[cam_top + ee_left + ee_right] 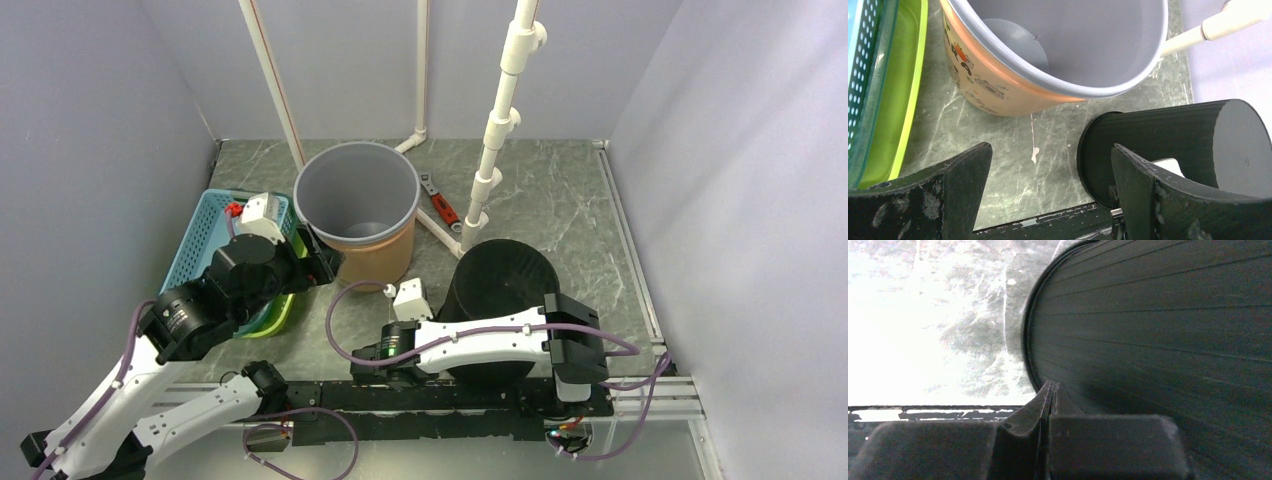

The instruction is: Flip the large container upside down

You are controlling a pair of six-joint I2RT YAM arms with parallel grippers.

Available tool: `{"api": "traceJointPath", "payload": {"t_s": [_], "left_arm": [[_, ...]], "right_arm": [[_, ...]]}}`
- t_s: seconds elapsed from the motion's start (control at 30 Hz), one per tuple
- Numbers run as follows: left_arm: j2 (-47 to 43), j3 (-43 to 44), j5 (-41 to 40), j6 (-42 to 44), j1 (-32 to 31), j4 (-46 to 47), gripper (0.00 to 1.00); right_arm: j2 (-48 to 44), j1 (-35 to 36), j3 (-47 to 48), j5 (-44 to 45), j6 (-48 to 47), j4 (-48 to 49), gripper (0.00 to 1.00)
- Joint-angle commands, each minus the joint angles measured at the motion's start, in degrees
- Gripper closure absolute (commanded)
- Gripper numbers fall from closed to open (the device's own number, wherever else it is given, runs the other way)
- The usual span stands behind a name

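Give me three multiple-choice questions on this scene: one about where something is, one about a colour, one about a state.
1. The blue basket lies: A left of the orange bucket; B right of it; C inside it.
2. The bucket's inside is: A black; B grey; C green.
3. The bucket stands: A upside down; B on its side; C upright, mouth up.
Answers: A, the top view shows it on the bucket's left; B, the inner wall is grey; C, its open mouth faces up.

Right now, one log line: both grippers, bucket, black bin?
left gripper: open, empty, near bucket | right gripper: shut, tips at black bin rim | bucket: upright, mouth up | black bin: base up
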Motion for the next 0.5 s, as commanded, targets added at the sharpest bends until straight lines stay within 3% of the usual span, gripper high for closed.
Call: {"api": "traceJointPath", "payload": {"t_s": [0.0, 0.3, 0.47], "left_arm": [[1.0, 1.7, -1.9, -0.8, -0.2, -0.7, 0.06], [6.6, 8.7, -9.2, 3.1, -0.2, -8.8, 0.06], [6.1, 7.6, -13.6, 2.8, -0.1, -10.6, 0.06]], "right_arm": [[-2.1, 1.2, 1.5, -0.6, -1.0, 3.2, 1.00], [-3.6, 5.4, 4.0, 1.4, -0.7, 5.1, 0.99], [-7.3, 6.9, 0.6, -0.6, -0.2, 9.9, 0.94]]}}
